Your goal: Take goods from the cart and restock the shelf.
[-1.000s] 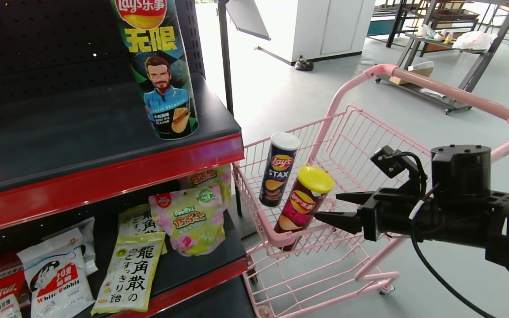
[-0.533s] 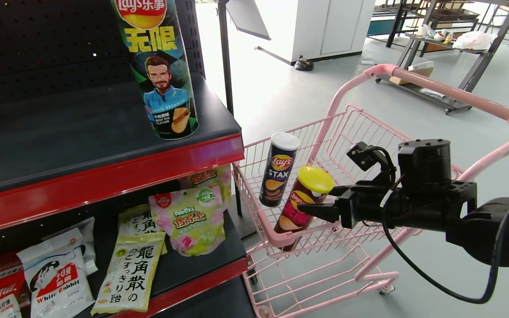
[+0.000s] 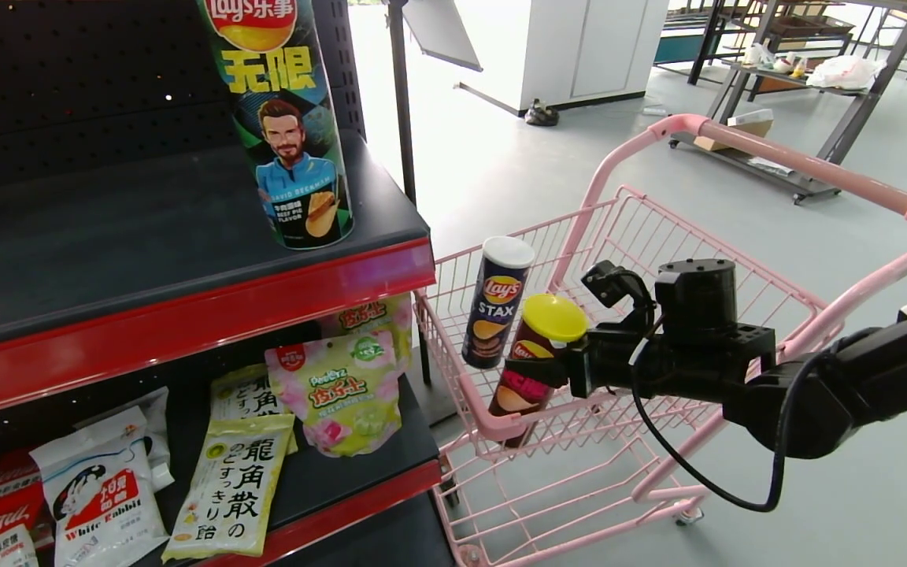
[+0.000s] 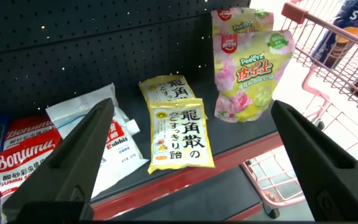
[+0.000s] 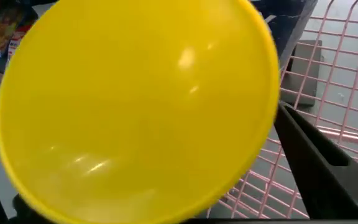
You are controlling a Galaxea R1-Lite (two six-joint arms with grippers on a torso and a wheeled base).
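Observation:
A maroon chip can with a yellow lid (image 3: 554, 317) leans in the front corner of the pink cart (image 3: 737, 150), next to a dark blue can with a white lid (image 3: 497, 303). My right gripper (image 3: 540, 366) is open, its fingers straddling the maroon can just under the lid. That yellow lid (image 5: 135, 106) looms close in the right wrist view, with one finger (image 5: 328, 168) beside it. My left gripper (image 4: 191, 162) hangs open in front of the lower shelf. A tall green chip can (image 3: 288, 126) stands on the upper shelf (image 3: 146, 228).
The lower shelf holds snack bags: a yellow-green one (image 4: 180, 134), a pink-green one (image 4: 247, 74) and white and red ones (image 3: 99, 496). The upper shelf has bare room left of the green can. Metal racks (image 3: 784, 79) stand across the open floor behind the cart.
My right arm has moved left across the cart until its fingers are round the yellow-lidded can. The can now stands slightly more upright.

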